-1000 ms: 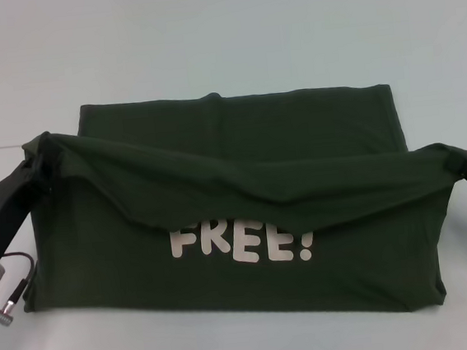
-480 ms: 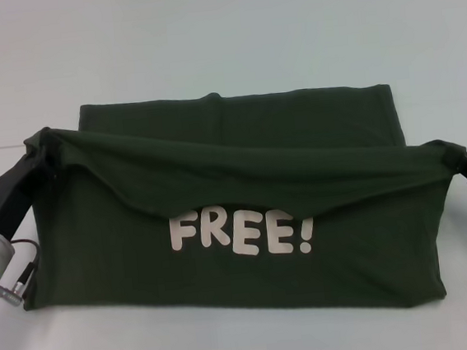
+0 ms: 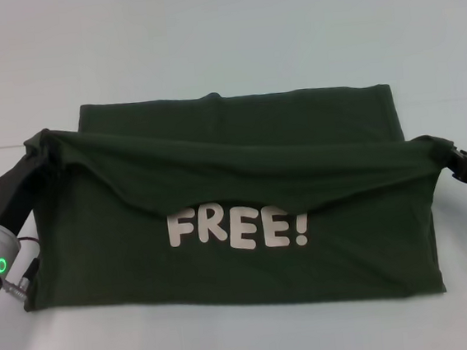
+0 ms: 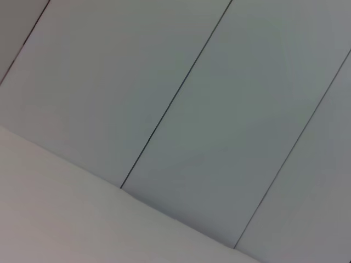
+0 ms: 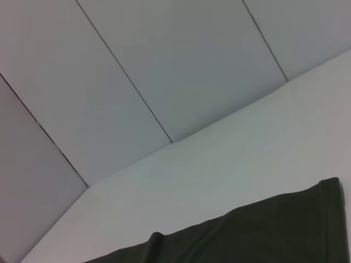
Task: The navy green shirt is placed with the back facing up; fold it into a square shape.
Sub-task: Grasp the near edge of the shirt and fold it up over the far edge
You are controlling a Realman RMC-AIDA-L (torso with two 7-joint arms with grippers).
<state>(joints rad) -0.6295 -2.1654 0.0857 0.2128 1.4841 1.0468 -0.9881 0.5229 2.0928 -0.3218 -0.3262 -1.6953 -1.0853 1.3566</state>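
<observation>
- Head view shows you the navy green shirt [image 3: 219,201] lying wide on the white table [image 3: 219,27], in the middle of the frame, with one edge lifted as a sagging band across it.
- The left gripper [image 3: 39,152] is at the left end of this band and the right gripper [image 3: 445,157] at the right end; each is closed on a bunched corner of the fabric.
- I judge the step in hand is to carry the lifted edge over for a fold. You should move both ends at equal height and speed, and keep the band tight, because its middle hangs low near the print.
- Lay the edge parallel to the flat edge at the top of the frame before you release.
- White letters on the shirt read "FREE!" [image 3: 239,230].
- Right wrist view shows only a shirt edge and the wall panels.
</observation>
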